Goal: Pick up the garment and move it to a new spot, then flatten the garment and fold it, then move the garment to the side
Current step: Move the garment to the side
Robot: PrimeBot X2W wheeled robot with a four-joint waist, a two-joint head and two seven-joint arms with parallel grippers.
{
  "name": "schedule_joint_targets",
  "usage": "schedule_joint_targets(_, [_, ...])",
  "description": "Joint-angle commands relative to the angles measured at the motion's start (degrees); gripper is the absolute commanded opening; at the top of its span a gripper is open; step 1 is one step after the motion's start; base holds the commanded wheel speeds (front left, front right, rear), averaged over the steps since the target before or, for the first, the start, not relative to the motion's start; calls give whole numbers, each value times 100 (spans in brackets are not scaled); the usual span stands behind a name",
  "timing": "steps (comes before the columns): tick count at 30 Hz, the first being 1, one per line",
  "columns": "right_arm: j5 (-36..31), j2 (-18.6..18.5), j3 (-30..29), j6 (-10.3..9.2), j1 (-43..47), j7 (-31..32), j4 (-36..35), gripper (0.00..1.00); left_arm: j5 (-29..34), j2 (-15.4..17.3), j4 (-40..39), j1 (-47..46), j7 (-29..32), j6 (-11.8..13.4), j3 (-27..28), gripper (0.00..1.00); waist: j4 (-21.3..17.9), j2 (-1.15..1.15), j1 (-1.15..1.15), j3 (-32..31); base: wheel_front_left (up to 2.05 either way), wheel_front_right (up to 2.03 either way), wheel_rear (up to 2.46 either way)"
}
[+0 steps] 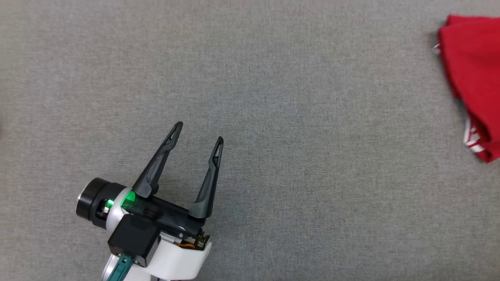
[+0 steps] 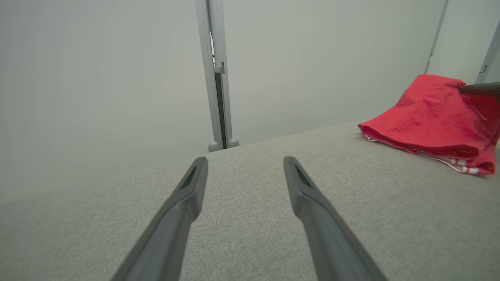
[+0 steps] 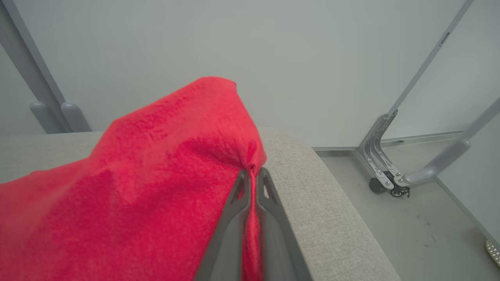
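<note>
Garment (image 3: 156,187) pinched at the table (image 1: 250,78) edge

The right claw (image 3: 253,175) is clamped on the red garment, which is bunched at the table's far right. The left claw (image 1: 199,132) sits empty, fingers wide apart. This looks like a moving step. Next the right claw lets go of the garment.

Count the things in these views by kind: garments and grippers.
Red garment: 1
Grippers: 2 (left gripper, jaws open; right gripper, jaws shut on the garment)
Total: 3
</note>
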Motion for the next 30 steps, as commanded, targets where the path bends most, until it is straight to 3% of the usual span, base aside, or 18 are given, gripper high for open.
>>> schedule_joint_targets(1, [-128,-69,-171,-13,-111,38,11,0,16,27,-62,-102,2,-34,5,100,-54,0,0,201,0,0,0])
schedule_joint_targets(12, [-1106,14,-1466,-13,-408,386,-87,0,18,138,-243,-273,2,-62,-12,100,13,0,0,647,0,0,0])
schedule_joint_targets(13, [-1272,39,-1592,-13,-449,373,-90,15,14,143,-234,-287,2,-66,-13,100,28,0,0,654,0,0,0])
schedule_joint_targets(14, [-1467,72,-1679,-13,-468,359,-93,65,5,146,-212,-291,3,-67,-20,100,49,0,0,645,0,0,0])
schedule_joint_targets(15, [-1675,153,-1748,-13,-485,298,-139,100,-7,142,-191,-283,2,-70,-31,100,69,0,0,617,0,0,0])
schedule_joint_targets(22, [-2753,1136,-1467,-13,-276,-641,-654,100,-87,82,-27,-161,2,17,-64,100,175,0,0,97,0,0,0])
schedule_joint_targets(24, [-2762,1447,-1150,-13,-162,-834,-681,100,-120,59,24,-106,2,62,-67,100,207,0,0,-103,0,0,0])
schedule_joint_targets(30, [-2535,1900,-108,-13,537,-1439,-552,100,-572,-38,505,251,3,178,82,100,319,0,0,-805,0,0,0])
